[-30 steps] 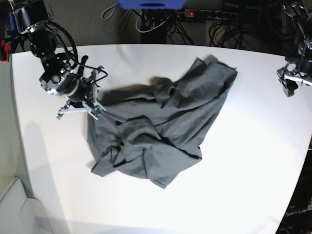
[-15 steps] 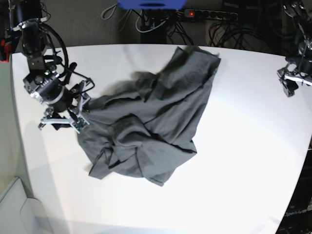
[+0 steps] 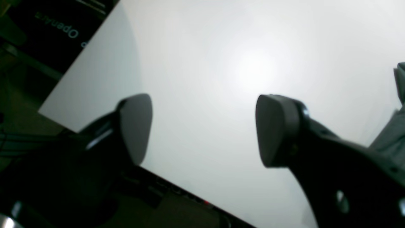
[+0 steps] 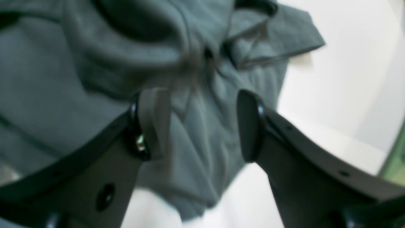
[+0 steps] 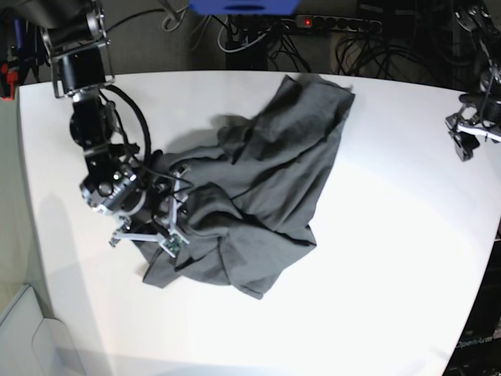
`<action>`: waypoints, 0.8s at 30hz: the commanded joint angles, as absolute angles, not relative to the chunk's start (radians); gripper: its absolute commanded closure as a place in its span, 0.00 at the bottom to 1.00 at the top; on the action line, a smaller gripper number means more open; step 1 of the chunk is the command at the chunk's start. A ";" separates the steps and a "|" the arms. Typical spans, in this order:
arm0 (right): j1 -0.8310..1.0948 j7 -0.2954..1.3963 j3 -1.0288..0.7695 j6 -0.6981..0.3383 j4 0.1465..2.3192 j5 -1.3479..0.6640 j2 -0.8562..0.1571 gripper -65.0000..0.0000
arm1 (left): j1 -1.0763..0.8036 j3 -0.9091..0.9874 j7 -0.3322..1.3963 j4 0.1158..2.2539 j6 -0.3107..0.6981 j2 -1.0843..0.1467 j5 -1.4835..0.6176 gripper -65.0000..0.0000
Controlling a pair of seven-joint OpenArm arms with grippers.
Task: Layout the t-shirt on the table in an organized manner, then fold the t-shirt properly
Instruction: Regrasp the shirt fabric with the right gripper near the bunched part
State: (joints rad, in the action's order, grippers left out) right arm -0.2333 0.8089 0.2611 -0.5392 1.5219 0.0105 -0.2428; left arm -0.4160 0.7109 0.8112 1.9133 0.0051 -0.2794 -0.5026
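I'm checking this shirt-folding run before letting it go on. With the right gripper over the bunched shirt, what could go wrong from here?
1. The right gripper hangs open over layered folds of the t-shirt; closing here may pinch several layers, so a pull would drag the heap rather than spread it.
2. The shirt's far end lies near the table edge; a tug that way might slide it off.
3. The left gripper is open above bare table, away from the cloth, so nothing anchors it.

Behind the far edge lies a dark floor crowded with tangled cables (image 5: 258, 39), a power strip (image 5: 337, 23) with a red lit switch, and a blue box (image 5: 243, 6). A bright glare shows in the left wrist view.
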 commanded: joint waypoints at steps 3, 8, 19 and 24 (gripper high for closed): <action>-0.278 0.788 0.260 -0.544 1.478 0.007 -0.237 0.47 | -0.417 0.719 0.794 1.931 0.005 -0.294 -0.504 0.24; -0.305 0.763 0.262 -0.545 1.386 0.007 -0.219 0.47 | -0.412 0.719 0.792 1.931 0.005 -0.292 -0.504 0.24; -0.308 0.702 0.262 -0.545 1.293 0.005 -0.216 0.48 | -0.410 0.719 0.792 1.931 0.005 -0.292 -0.504 0.24; -0.311 0.700 0.265 -0.559 1.291 0.005 -0.191 0.48 | -0.410 0.719 0.792 1.931 0.005 -0.292 -0.504 0.24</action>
